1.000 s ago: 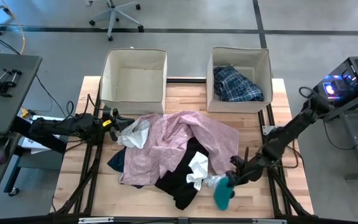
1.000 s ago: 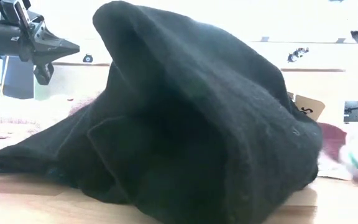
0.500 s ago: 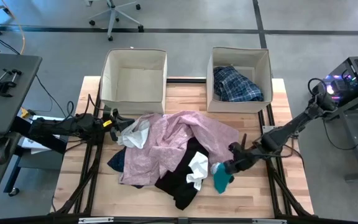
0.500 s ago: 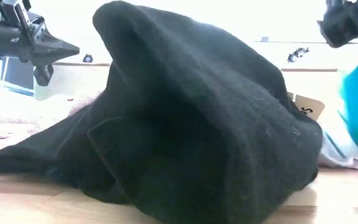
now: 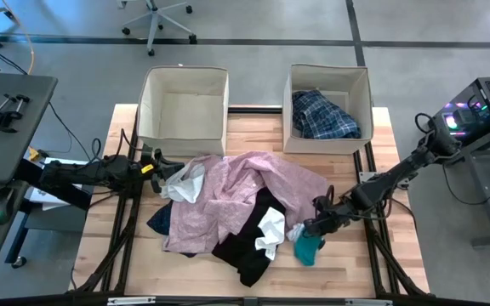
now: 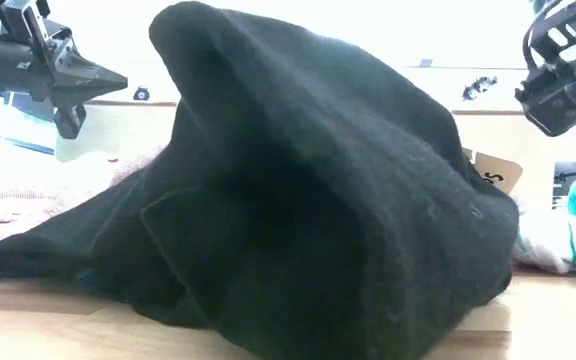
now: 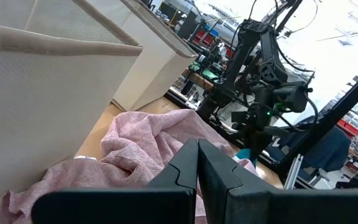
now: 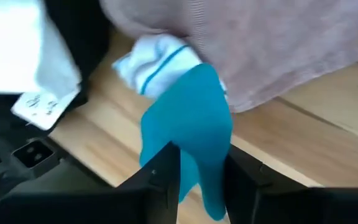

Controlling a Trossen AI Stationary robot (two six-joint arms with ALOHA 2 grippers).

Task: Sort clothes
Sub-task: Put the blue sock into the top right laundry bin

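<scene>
- Your left arm (image 5: 83, 172), at the left edge of the high view, is matte black and built of slim tubular links, with a yellow marking beside the wrist.
- Your right arm (image 5: 398, 178), at the right of that view, is equally dark and jointed.
- The left gripper (image 7: 197, 168) ends in flat, angular black fingers.
- The right gripper (image 8: 197, 177) has similar black fingers (image 8: 160, 177).

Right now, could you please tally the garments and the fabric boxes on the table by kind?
Shirts: 2, pink shirt, blue plaid shirt
Black garment: 1
White cloths: 2
Navy garment: 1
Teal sock, in the right gripper: 1
Fabric boxes: 2
Total: 9
</scene>
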